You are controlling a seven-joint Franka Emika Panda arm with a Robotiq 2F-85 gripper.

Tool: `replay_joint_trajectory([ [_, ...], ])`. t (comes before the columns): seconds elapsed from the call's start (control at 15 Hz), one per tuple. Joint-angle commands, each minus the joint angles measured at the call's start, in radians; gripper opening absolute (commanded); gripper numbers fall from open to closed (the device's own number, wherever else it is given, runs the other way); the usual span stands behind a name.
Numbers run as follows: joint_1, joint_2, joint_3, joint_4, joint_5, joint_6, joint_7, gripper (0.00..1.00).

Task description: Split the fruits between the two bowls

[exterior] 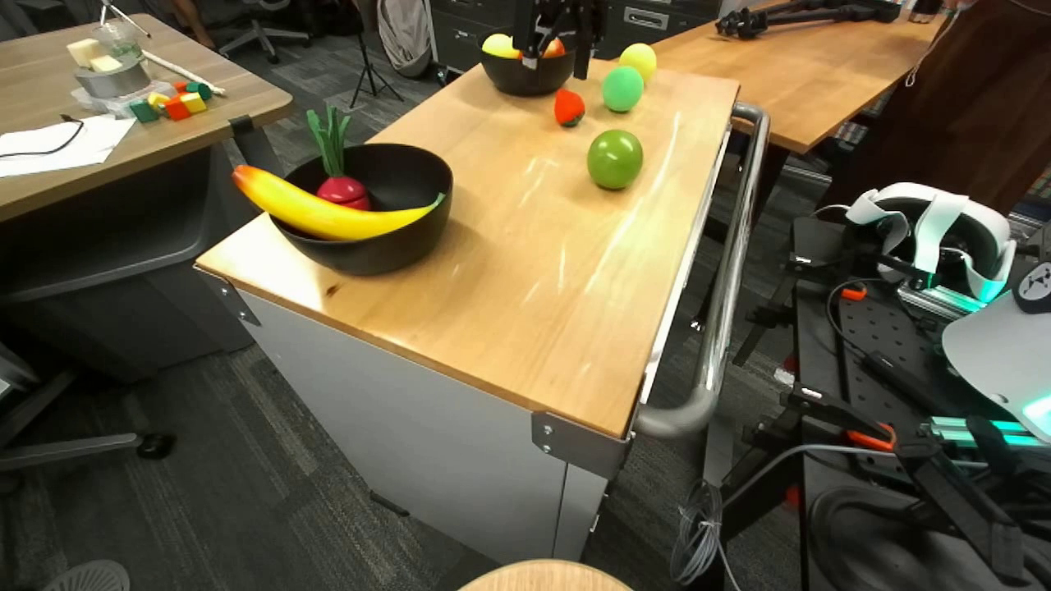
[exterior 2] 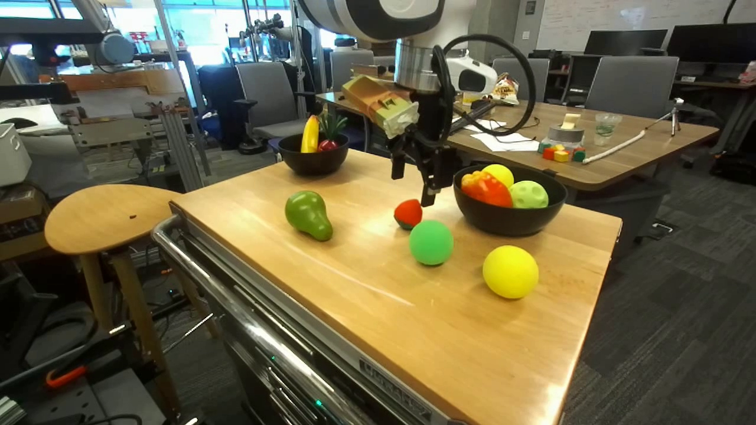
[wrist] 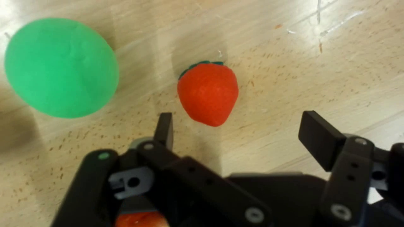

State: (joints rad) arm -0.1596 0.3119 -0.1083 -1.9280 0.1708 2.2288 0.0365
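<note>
Fruits (exterior 2: 408, 211) loose on the worktop (exterior 2: 354, 336), claw (wrist: 236, 121) spread wide above

A green ball (wrist: 61, 67) sits near the strawberry (wrist: 208, 94), with a yellow ball (exterior 2: 510, 271) past it and a green pear (exterior 2: 305, 211) well apart. A black bowl (exterior 2: 502, 221) holding an orange-red pepper (exterior 2: 488, 190) stands near the claw; another black bowl (exterior: 374, 256), near a corner, carries a radish (exterior: 343, 194) and a banana (exterior: 328, 219) that pokes over the rim. A metal rail (exterior: 738, 246) runs along one side, and a wooden stool (exterior 2: 106, 215) stands off one end.

The claw hangs above the worktop, fingers (wrist: 319, 138) far apart and holding nothing. In the wrist view the strawberry lies beyond the fingertips, between their lines but nearer the finger on the green ball's side, touching neither; its leaves (wrist: 204, 62) face away.

The pear's neck (exterior 2: 322, 229) shows in an exterior view, as does a dimpled light-green ball (exterior 2: 528, 195) in the nearer bowl; the wrist view gives an orange-red patch (wrist: 142, 219) at its lower edge, too covered to name.
</note>
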Motion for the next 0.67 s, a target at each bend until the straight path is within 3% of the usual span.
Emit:
replay_joint_trajectory([
  [0.0, 0.004, 0.009, -0.004, -0.027, -0.024, 0.037, -0.016, 1.00],
  [0.13, 0.007, 0.018, -0.007, -0.041, -0.043, 0.050, -0.014, 0.96],
  [0.2, 0.007, 0.022, -0.008, -0.047, -0.051, 0.057, -0.014, 0.73],
  [0.33, 0.007, 0.025, -0.008, -0.053, -0.065, 0.061, -0.011, 0.70],
  [0.6, 0.003, 0.008, -0.003, -0.060, -0.061, 0.051, -0.020, 0.38],
])
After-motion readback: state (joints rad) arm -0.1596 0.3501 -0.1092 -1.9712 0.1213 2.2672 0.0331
